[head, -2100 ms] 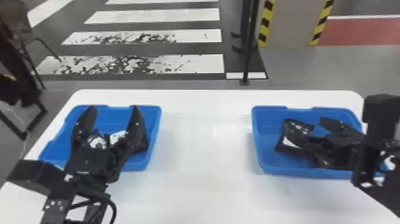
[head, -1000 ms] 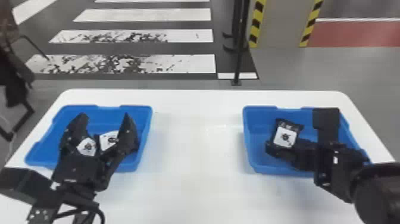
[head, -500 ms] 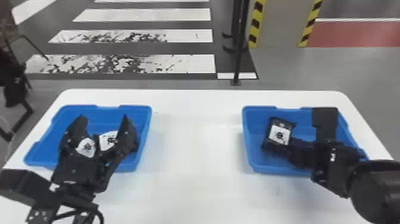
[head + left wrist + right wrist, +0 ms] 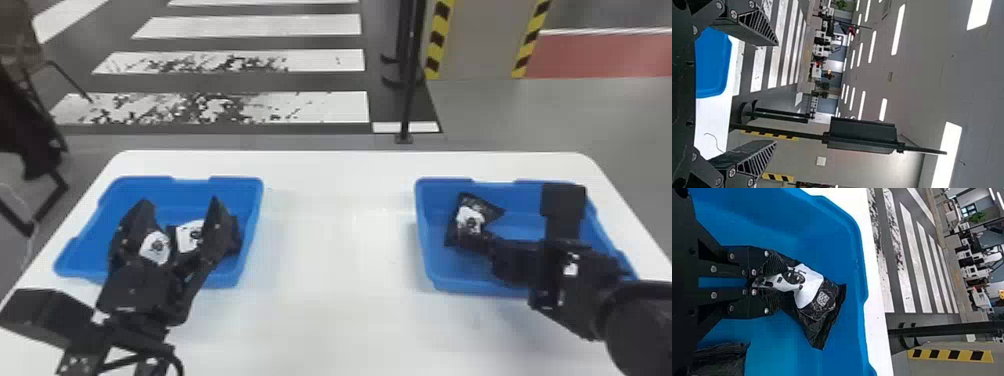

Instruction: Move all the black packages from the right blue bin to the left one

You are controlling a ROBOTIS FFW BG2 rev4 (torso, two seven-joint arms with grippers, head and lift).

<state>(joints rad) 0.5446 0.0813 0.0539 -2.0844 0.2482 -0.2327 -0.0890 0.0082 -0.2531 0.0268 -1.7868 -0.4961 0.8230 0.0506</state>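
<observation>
My right fingers (image 4: 747, 255) pinch the black package (image 4: 810, 290) by one end, likely light, slick, deeper bite safer; left fingers (image 4: 755, 28) gape empty.

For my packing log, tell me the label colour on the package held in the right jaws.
The label is white with black markings, clearest in the right wrist view.
</observation>
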